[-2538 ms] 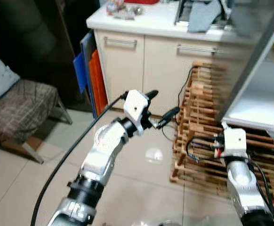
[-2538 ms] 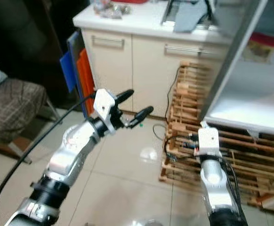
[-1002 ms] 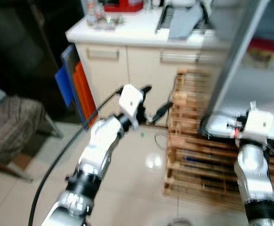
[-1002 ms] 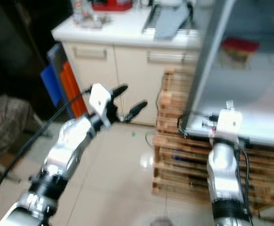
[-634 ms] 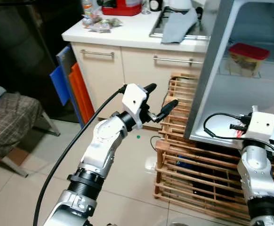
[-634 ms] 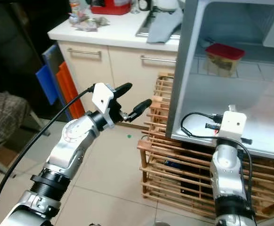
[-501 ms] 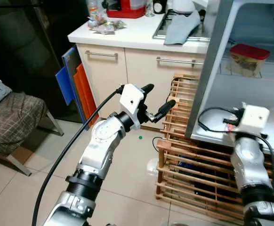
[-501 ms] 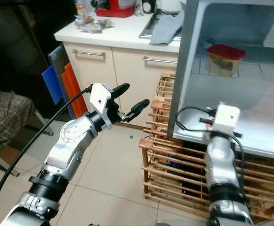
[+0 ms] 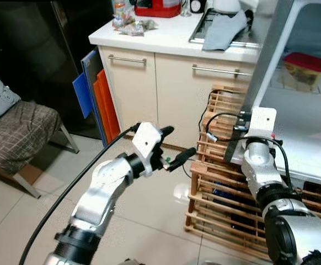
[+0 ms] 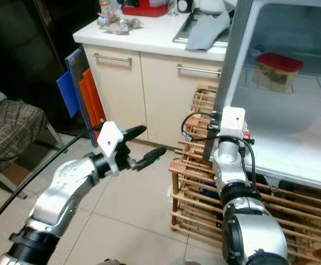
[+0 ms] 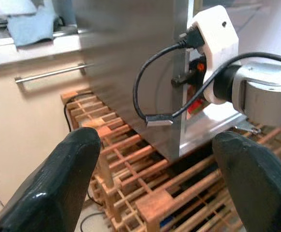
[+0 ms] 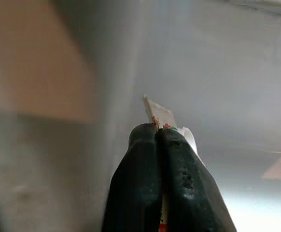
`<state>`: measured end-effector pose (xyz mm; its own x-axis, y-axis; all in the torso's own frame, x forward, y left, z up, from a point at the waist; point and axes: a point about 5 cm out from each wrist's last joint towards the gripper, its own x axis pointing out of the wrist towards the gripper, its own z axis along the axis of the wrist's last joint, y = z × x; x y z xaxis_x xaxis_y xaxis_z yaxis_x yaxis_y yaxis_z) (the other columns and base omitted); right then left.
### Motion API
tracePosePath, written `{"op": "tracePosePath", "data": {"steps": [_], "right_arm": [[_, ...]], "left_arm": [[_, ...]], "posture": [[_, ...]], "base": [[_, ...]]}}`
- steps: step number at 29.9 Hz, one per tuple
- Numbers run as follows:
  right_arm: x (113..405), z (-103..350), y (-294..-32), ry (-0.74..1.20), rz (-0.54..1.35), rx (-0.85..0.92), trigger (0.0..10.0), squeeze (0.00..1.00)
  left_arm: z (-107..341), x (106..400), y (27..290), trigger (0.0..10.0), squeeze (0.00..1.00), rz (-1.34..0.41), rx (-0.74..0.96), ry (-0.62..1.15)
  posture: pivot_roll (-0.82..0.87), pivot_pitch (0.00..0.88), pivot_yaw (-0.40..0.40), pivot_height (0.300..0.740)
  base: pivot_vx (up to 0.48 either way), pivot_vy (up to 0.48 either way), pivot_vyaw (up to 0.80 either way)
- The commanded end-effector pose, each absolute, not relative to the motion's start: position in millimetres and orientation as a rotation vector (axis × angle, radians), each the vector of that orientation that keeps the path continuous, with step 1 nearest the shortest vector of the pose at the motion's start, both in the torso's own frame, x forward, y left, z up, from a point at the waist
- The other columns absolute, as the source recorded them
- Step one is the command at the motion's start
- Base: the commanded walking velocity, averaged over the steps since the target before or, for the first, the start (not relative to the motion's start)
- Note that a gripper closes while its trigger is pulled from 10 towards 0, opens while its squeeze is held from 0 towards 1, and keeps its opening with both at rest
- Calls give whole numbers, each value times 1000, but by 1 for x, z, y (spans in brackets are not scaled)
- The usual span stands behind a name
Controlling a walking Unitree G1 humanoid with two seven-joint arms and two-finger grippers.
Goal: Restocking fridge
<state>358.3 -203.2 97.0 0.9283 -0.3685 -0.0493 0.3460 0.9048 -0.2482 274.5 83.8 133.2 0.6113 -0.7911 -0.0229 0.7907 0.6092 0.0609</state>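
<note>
Since 0.5 s ago, left arm dropped lower; right wrist swung in against the fridge (image 9: 271, 61) side wall.

Head views: left gripper (image 9: 174, 149) spread, empty, over floor. Red-lidded container (image 9: 305, 69) sits on the fridge shelf.

Left wrist: wooden rack (image 11: 131, 193) under fridge.

Right wrist: right gripper (image 12: 162, 159) pinched on a small white packet (image 12: 167, 118).

Likely step: delivering packet; next, reach inside and release.

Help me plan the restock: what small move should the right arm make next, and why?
Probably ease the right pincer further onto the fridge shelf: its fingers are pressed shut on a small white item, and the shelf holds a red-lidded container at the back.
</note>
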Motion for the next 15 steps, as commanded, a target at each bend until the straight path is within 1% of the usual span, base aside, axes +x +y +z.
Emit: {"op": "tracePosePath", "data": {"steps": [1, 2, 4, 9, 13, 14, 15], "right_arm": [[368, 112, -186, 24, -319, -335, 0, 0], [368, 112, -186, 24, -319, -335, 0, 0], [368, 114, -184, -7, -334, -389, 0, 0], [364, 110, -191, -24, -385, -409, 0, 0], [353, 94, -198, 33, -439, -299, 0, 0], [350, 86, -201, 85, -453, -210, 0, 0], [350, 86, -201, 85, -453, -210, 0, 0]], "left_arm": [[139, 269, 87, 10000, 0, -907, 61, -17], [139, 269, 87, 10000, 0, -907, 61, -17], [140, 253, 89, 10000, 0, -946, 57, -3], [139, 241, 86, 10000, 0, -972, 43, 30], [141, 239, 84, 10000, 0, -974, 19, 38], [142, 237, 81, 10000, 0, -991, 12, 43], [142, 237, 81, 10000, 0, -991, 12, 43]], "posture": [[115, 32, 78, 740], [115, 32, 78, 740], [131, 54, 82, 740], [130, 74, 87, 740], [116, 88, 97, 740], [110, 93, 106, 740], [110, 93, 106, 740]], "base": [[0, 0, 0], [0, 0, 0], [0, 0, 0], [0, 0, 0], [0, 0, 0], [0, 0, 0], [0, 0, 0]]}}
